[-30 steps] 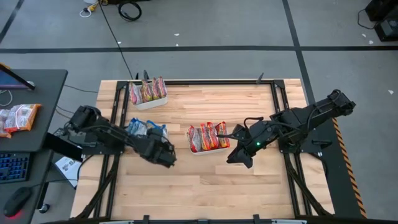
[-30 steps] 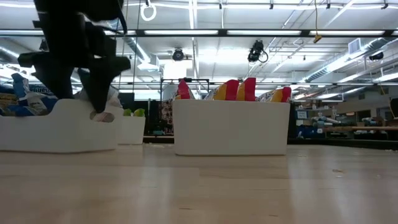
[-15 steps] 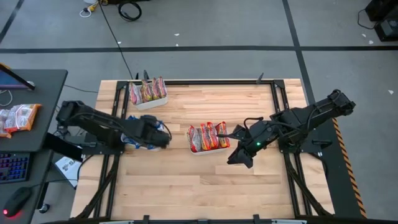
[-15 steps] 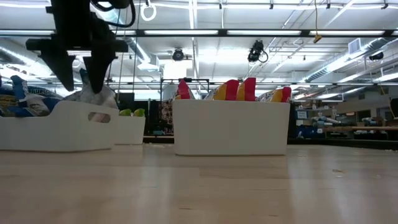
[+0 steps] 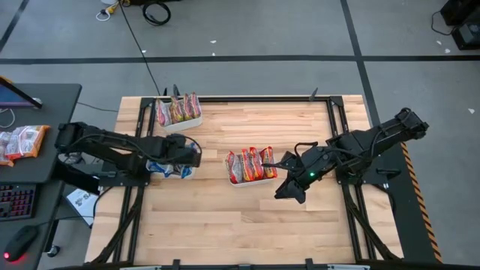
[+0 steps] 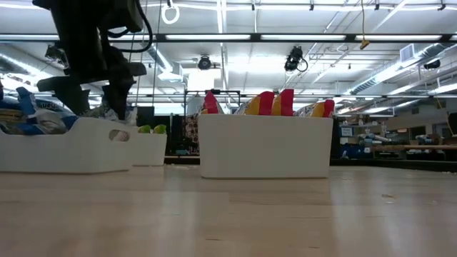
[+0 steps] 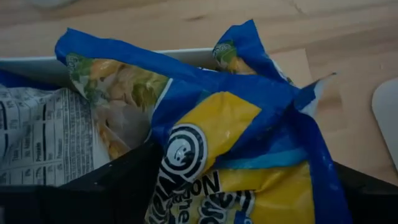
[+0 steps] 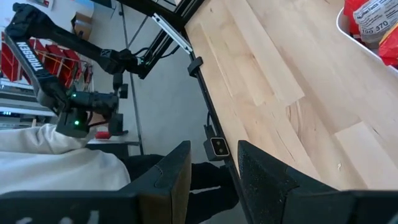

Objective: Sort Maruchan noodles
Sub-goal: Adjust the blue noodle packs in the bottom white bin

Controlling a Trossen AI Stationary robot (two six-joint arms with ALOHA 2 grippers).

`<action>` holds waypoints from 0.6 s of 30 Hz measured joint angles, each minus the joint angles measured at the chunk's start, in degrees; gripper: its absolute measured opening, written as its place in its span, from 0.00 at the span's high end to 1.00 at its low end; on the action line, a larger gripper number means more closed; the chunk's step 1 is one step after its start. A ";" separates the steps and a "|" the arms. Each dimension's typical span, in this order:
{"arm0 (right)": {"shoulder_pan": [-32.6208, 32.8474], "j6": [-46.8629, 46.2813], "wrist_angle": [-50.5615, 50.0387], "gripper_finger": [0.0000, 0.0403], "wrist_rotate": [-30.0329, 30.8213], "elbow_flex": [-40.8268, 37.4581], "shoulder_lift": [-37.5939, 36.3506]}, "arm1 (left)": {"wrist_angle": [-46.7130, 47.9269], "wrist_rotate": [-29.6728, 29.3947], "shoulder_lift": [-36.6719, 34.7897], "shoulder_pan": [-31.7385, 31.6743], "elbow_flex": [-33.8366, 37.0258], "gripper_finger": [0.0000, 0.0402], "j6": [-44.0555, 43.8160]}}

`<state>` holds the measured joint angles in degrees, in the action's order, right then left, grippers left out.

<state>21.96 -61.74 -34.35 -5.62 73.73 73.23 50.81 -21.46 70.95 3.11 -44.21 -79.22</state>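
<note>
Left claw (image 5: pixel 191 155) spread over blue noodle packets (image 7: pixel 249 155) (tray mostly hidden); right claw (image 8: pixel 208 168) part-open, empty.

Left gripper (image 5: pixel 192 154) over the near-side white tray (image 5: pixel 184 175), directly above blue-and-yellow noodle packets (image 5: pixel 163 168) lying in it. Beyond that gripper, at the table's far edge, another white tray (image 5: pixel 180 124) packed with upright red-orange packets (image 5: pixel 178 109). Right gripper (image 5: pixel 283 190) high over bare wooden table (image 5: pixel 247 221), just beside a middle white tray (image 5: pixel 241 183) filled with upright red-orange packets (image 5: pixel 250 163), which sits between the two grippers. Off the table, outward of the left arm, more packets (image 5: pixel 22 141) on a dark desk (image 5: pixel 41 161).
</note>
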 joint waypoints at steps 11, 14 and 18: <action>-1.76 0.42 0.00 0.66 -0.03 0.00 0.00 | -0.43 -1.91 0.13 -1.30 0.61 0.65 2.72; -1.86 0.44 0.01 0.66 -0.33 0.00 0.00 | 2.62 1.30 -0.88 -2.50 -0.46 0.84 5.50; -1.84 1.27 0.10 0.66 -0.46 0.00 0.00 | 8.57 7.78 -3.78 -5.64 -3.75 0.96 10.79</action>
<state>20.12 -60.47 -34.25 -6.09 73.73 73.23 59.38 -13.68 67.17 -2.53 -47.96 -68.42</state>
